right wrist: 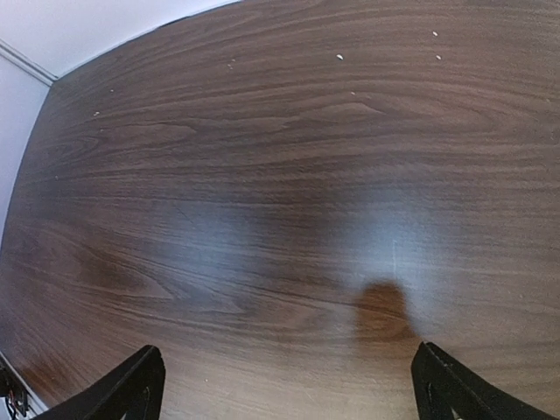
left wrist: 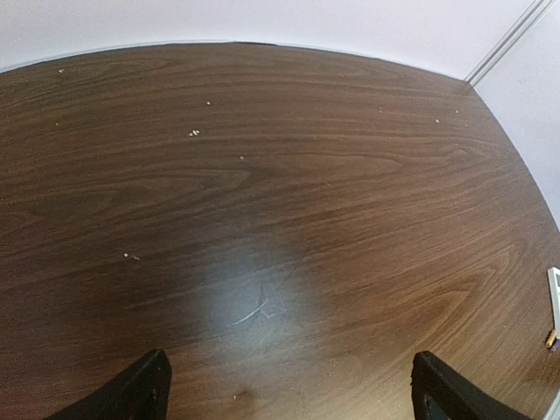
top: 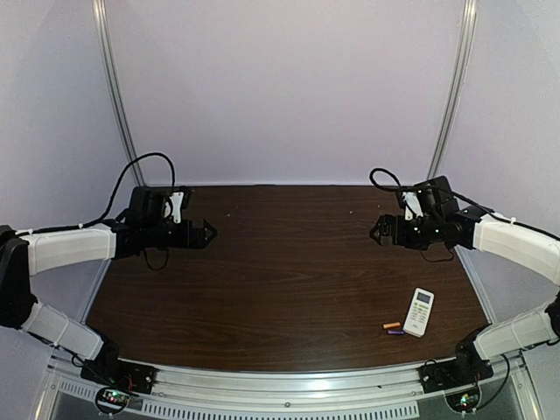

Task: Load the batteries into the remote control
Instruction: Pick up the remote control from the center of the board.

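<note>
Not started: left gripper [top: 210, 233] and right gripper [top: 374, 231] gape empty, far from remote [top: 419, 311]. The batteries [top: 392, 325] lie beside it; send your right there.

In the left wrist view the remote [left wrist: 555, 296] is cut off by the right edge, only a sliver being shown. From above, its buttons and the ends of the batteries [top: 391, 325] are too small to be told apart. The left gripper [left wrist: 289, 385] and right gripper [right wrist: 287, 381] are cropped by the bottom edges.
</note>
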